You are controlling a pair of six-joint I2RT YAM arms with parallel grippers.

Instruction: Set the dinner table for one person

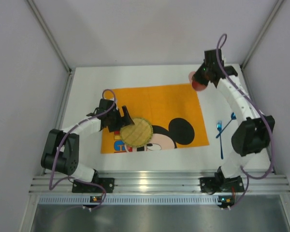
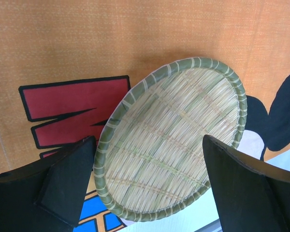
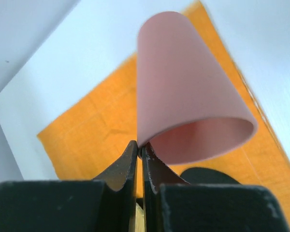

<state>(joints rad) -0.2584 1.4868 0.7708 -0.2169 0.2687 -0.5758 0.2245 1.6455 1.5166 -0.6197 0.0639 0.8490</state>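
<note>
Bench (image 1: pixel 84 92): white top carrying all items; ribbed rail (image 1: pixel 154 182) along near edge, by arm bases.
Placemat (image 1: pixel 154 104): orange w/ Mickey print; lies flat on mid bench.
Woven tray (image 2: pixel 174 135): round, green-rimmed; rests on placemat close to its near edge, partly over the print. We see bare weave across its whole inside.
Cup (image 3: pixel 183 82): pink, tapered; held tilted, mouth toward right wrist cam. We see only pink inner wall; its bottom is out of sight.
Left tool (image 1: pixel 122 118): fingers spread, one just outside tray's rim, the other over its weave; we cannot tell whether they touch the rim.
Right tool (image 3: pixel 141 147): fingers pressed together, pinching cup's wall at the rim; sits over far right corner of placemat.
Blue cutlery (image 1: pixel 220 128): two pcs on bare bench, right of placemat, beside right arm.
Top view only: cutlery, rail, both arms, whole placemat.
Wrist views only: tray's weave detail, pinch at cup rim; from above, cup is mostly hidden behind right tool.
</note>
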